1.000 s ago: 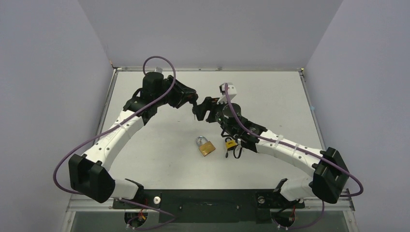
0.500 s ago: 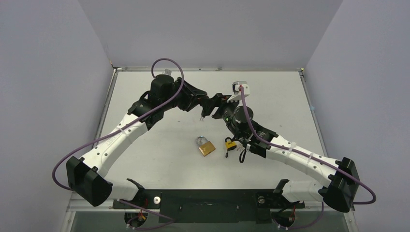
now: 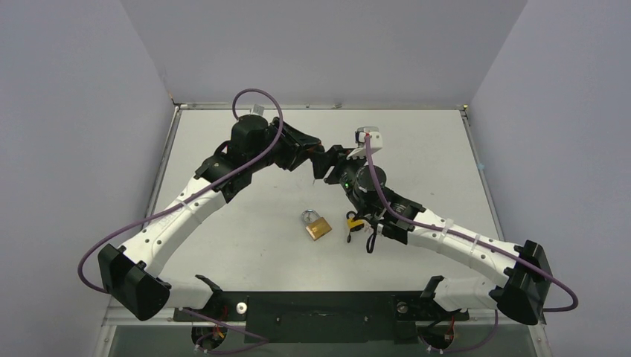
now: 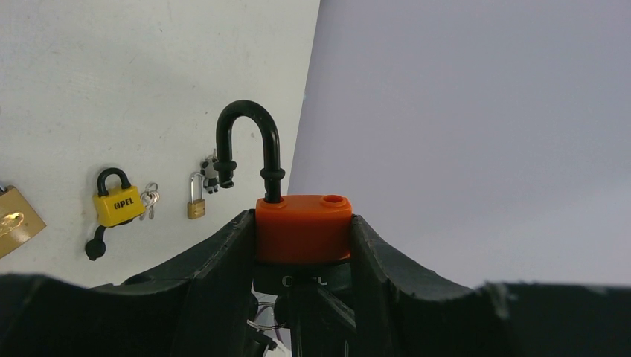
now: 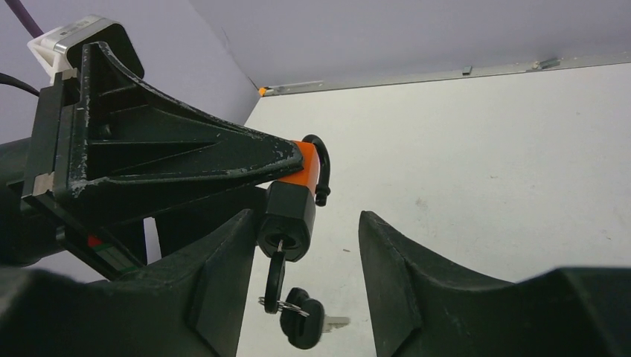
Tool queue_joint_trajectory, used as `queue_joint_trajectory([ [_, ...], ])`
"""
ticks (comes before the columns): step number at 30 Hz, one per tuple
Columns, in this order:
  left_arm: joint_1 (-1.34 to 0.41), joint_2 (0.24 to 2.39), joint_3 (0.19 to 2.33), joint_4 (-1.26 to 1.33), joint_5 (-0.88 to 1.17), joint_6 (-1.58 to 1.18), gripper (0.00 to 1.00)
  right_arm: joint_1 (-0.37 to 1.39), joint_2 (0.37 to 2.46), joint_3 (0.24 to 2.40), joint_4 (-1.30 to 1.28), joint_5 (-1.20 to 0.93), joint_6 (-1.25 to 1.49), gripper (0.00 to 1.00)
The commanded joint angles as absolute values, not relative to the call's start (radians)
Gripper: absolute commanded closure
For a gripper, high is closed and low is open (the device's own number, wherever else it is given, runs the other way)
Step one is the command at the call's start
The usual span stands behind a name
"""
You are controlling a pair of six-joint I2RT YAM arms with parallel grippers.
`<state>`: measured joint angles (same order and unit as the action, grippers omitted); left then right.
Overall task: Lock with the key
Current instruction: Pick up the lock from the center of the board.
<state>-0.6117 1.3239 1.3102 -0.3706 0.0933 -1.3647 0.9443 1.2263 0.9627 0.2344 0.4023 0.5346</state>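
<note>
Over the far middle of the worktop our two arms meet tip to tip, well above the brass padlock and the yellow padlock lying nearer us. The left gripper is clamped on both sides of the orange padlock and holds it in the air. The right gripper stands spread, holding nothing, with one finger on either side of the padlock's black lower end and, as far as we can tell, not touching it.

The padlock's long axis runs from the left gripper towards the right one: shackle away, keyway end facing our right wrist. The shackle is up, its free leg out of its hole. The key sits in the keyway and points down the same axis, into the gap between the right fingers, left of centre. A spare key dangles from its ring.

We judge the right arm nearer the key, so it should close on the bow.
</note>
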Motion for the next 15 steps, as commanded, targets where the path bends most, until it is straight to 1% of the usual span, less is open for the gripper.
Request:
queue_joint_trajectory([
  [1,-0.621,1.277,1.372,-0.293,0.093,-1.386,1.0,0.955,1.252,1.016,0.286,0.431,0.521,0.51],
  [7,-0.625,1.268,1.362,-0.285,0.1,-1.392,1.0,0.956,1.273,1.027,0.3,0.445,0.522,0.56],
  [12,-0.631,1.26,1.343,-0.273,0.11,-1.404,1.0,0.956,1.288,1.038,0.311,0.461,0.528,0.68],
  [14,-0.632,1.255,1.336,-0.268,0.112,-1.408,1.0,0.955,1.291,1.041,0.314,0.47,0.531,0.74],
  [15,-0.632,1.254,1.332,-0.266,0.114,-1.411,1.0,0.955,1.294,1.045,0.315,0.473,0.532,0.8],
])
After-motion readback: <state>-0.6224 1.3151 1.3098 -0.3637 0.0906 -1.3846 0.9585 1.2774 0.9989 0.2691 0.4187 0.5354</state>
